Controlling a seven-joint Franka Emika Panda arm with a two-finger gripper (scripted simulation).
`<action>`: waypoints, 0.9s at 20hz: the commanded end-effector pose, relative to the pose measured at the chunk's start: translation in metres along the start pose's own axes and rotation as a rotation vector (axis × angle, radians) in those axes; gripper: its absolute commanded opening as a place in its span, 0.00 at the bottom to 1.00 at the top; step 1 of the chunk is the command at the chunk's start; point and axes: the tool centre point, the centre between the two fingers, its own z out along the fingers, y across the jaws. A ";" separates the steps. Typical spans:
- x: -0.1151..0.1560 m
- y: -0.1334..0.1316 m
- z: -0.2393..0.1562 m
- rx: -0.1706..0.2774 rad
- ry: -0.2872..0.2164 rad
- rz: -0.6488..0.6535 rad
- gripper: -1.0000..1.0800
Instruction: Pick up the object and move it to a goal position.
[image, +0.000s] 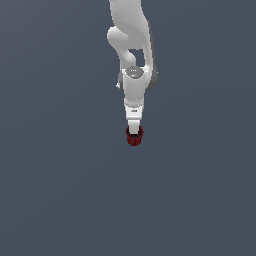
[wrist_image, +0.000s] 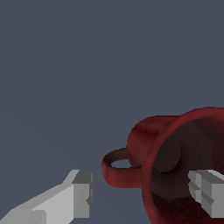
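**Claw Astride the Cup Wall**

The red cup (image: 134, 136) sits at the centre of the exterior view, directly below the arm. The claw (wrist_image: 144, 197) is open. One finger (wrist_image: 209, 191) is inside the hollow; the other (wrist_image: 78, 194) is outside, near the handle (wrist_image: 117, 171). The cup appears rigid and light, with a ribbed wall that should resist slipping. Grip the wall between the fingers, clear of the handle.
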 end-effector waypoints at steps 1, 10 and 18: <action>0.000 0.000 0.004 -0.001 0.000 0.000 0.81; 0.000 0.000 0.005 -0.001 0.000 0.000 0.00; -0.002 0.000 0.002 0.001 -0.002 -0.002 0.00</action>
